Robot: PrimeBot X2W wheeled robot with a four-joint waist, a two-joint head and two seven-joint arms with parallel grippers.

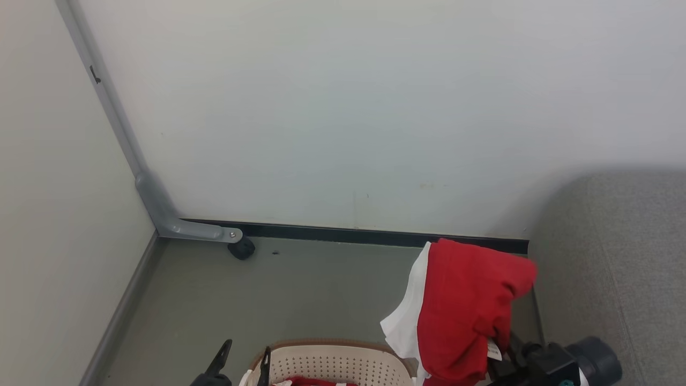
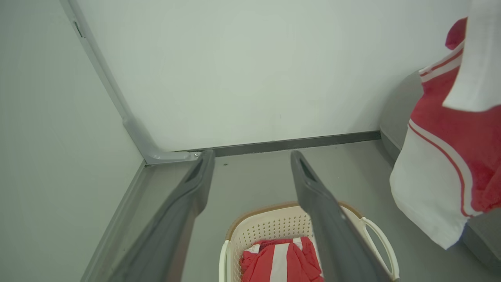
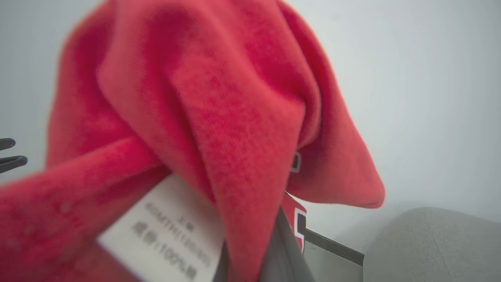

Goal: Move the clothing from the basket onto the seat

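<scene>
My right jaws are pinched nearly closed on a red-and-white garment. The fabric is bunched over the fingers, and its white care tag sits right against them. From the left wrist view it hangs with its long axis straight down, the white panel lowest, off the floor and touching nothing else.

The relation that matters is that the grey sofa seat lies just to the right of these jaws, past the hanging cloth, with its rounded corner nearest. The right arm is clearly the nearer one. I judge the next move to be a short carry rightward over that corner, then a release, keeping the trailing panel clear of the cushion edge.

My left jaws stand wide and empty. Below and between their fingers is the cream perforated basket, which holds another red striped garment.

Further out, the basket stands on a bare grey-green floor. That floor runs ahead of both jaws to a dark skirting strip under a pale wall. A grey metal bracket sits in the corner to the far left.
</scene>
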